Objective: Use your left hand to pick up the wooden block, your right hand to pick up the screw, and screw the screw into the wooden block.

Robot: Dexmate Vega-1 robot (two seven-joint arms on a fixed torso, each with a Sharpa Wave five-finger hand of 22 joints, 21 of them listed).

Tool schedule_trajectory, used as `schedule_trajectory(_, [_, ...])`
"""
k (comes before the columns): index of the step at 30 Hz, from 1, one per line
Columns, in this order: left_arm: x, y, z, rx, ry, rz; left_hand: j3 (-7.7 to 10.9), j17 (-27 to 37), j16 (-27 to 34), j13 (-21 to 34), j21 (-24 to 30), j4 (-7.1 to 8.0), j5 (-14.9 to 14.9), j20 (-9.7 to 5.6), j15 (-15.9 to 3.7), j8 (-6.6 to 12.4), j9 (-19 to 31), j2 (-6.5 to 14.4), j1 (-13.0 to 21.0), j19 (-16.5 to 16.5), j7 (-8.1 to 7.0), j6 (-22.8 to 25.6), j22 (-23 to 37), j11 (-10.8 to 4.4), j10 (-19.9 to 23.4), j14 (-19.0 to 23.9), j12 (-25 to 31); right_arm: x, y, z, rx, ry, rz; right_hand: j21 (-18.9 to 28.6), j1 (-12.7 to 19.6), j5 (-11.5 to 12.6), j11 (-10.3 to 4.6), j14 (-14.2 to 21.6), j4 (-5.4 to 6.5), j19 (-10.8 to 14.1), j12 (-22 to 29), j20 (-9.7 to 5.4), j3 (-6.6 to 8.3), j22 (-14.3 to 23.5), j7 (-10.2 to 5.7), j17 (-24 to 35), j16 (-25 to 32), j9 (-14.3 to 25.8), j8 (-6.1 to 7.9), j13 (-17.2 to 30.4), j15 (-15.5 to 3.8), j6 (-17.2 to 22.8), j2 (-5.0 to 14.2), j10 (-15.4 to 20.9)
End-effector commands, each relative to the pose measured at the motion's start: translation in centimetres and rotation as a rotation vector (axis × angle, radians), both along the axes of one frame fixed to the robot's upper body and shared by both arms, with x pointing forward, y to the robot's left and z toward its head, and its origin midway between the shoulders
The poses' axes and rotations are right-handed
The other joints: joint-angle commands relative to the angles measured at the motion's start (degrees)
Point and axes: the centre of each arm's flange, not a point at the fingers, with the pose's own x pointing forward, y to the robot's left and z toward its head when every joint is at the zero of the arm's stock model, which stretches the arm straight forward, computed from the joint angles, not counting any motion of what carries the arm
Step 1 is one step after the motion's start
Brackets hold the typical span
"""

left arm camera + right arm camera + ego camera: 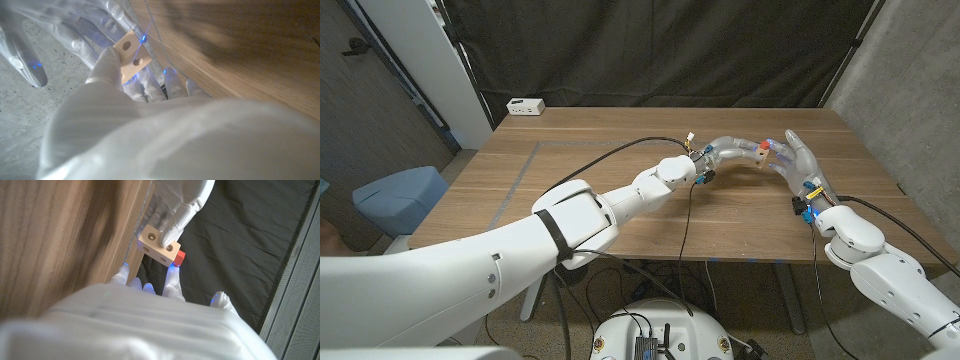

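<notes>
The small pale wooden block w/ round drilled holes (159, 244) is up off the brown wooden table (620, 150), held between the two hands over the table's right-hand part, nearer the far edge than the near one. Left hand (720, 155) grips it: in the right wrist view its fingers (176, 222) wrap one face, a fingertip sitting between two holes; in the left wrist view the block (131, 54) is pinched at its top. The red-headed screw (179, 257) sticks out of the block's side, on the face toward the right hand (797, 160). Right hand's fingertips are close around the screw head, other fingers spread; can't tell if they actually pinch it, too blurred. Handling, as a judgement: block looks light, stiff, dry wood, not slippery, not fragile, so a firm hold on the flat faces away from the holes suits it, keeping the screw side free. Screw is small, hard, prob. plastic-headed; take it by the head w/ thumb + fingertip so it can be twisted. Risk: block rotating in the left grip while the screw turns. Far back-left of the block, a white power strip (525, 106) sits at the table's far edge.
</notes>
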Motion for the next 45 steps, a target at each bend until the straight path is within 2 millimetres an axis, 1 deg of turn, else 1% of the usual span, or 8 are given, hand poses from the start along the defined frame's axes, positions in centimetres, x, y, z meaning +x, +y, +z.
schedule_trajectory(1, [0.1, 0.0, -0.1, 0.003, 0.007, 0.001, 2.54, 0.03, -0.07, 0.29, 0.01, 2.41, 0.29, 0.18, -5.64, 0.61, 0.20, 2.14, -0.84, 0.44, 1.94, 4.57, 0.19, -0.12, 0.62, 0.55, 0.99, 0.0, 0.1, 0.1, 0.001, 0.006, -0.012, 0.50, -0.36, 0.30, -0.43, -2.99, 0.11, 0.39, 0.39, -0.08, -0.05, 0.12, 0.09, 0.10, 0.50, 0.33, 0.58, 0.18, -0.05, 1.47, 0.48, 0.41])
schedule_trajectory(6, [0.1, 0.1, -0.1, 0.003, 0.008, 0.002, 2.52, 0.05, -0.05, 0.27, 0.00, 2.44, 0.29, 0.12, -5.66, 0.61, 0.20, 2.17, -0.88, 0.42, 1.87, 4.58, 0.19, -0.12, 0.65, 0.55, 0.99, -0.2, 0.0, -0.1, 0.006, 0.012, -0.022, 0.68, -0.27, 0.35, -1.08, -2.55, 0.11, 0.92, 0.57, -0.15, -0.07, 0.12, 0.28, 0.05, 0.65, 0.32, 0.76, 0.17, -0.23, 2.62, 0.49, 1.24])
schedule_trajectory(23, [0.2, 0.3, -0.1, -0.002, 0.011, 0.005, 2.57, 0.04, -0.06, 0.26, 0.01, 2.50, 0.30, 0.14, -5.57, 0.63, 0.20, 2.24, -0.95, 0.46, 1.78, 4.61, 0.19, -0.12, 0.63, 0.60, 0.99, -0.4, 0.1, -0.5, 0.011, 0.023, -0.027, 0.77, -0.10, 0.42, -1.44, -1.78, 0.10, 1.48, 0.77, -0.13, -0.11, 0.10, 0.55, -0.03, 0.85, 0.30, 0.89, 0.14, -0.52, 4.27, 0.51, 2.59])
schedule_trajectory(31, [0.2, 0.3, -0.2, -0.002, 0.011, 0.004, 2.57, 0.03, -0.07, 0.27, 0.02, 2.48, 0.30, 0.09, -5.49, 0.68, 0.20, 2.21, -0.94, 0.47, 1.97, 4.72, 0.19, -0.13, 0.77, 0.61, 1.05, -0.6, 0.0, -0.6, 0.013, 0.023, -0.029, 0.79, -0.06, 0.45, -1.62, -1.54, 0.11, 1.65, 0.80, -0.11, -0.13, 0.10, 0.61, -0.05, 0.90, 0.30, 0.90, 0.14, -0.48, 4.89, 0.52, 3.04])
schedule_trajectory(45, [0.1, 0.0, -0.3, 0.000, 0.013, 0.001, 2.59, 0.04, -0.05, 0.26, 0.02, 2.47, 0.30, 0.13, -5.48, 0.64, 0.20, 2.24, -0.92, 0.48, 2.00, 4.65, 0.19, -0.14, 0.68, 0.66, 1.01, -1.0, -0.1, -0.6, 0.008, 0.020, -0.031, 0.84, 0.07, 0.51, -2.17, -0.86, 0.11, 2.22, 0.84, -0.28, -0.14, 0.07, 1.20, -0.11, 1.03, 0.29, 1.06, 0.12, -0.70, 6.57, 0.59, 4.05])
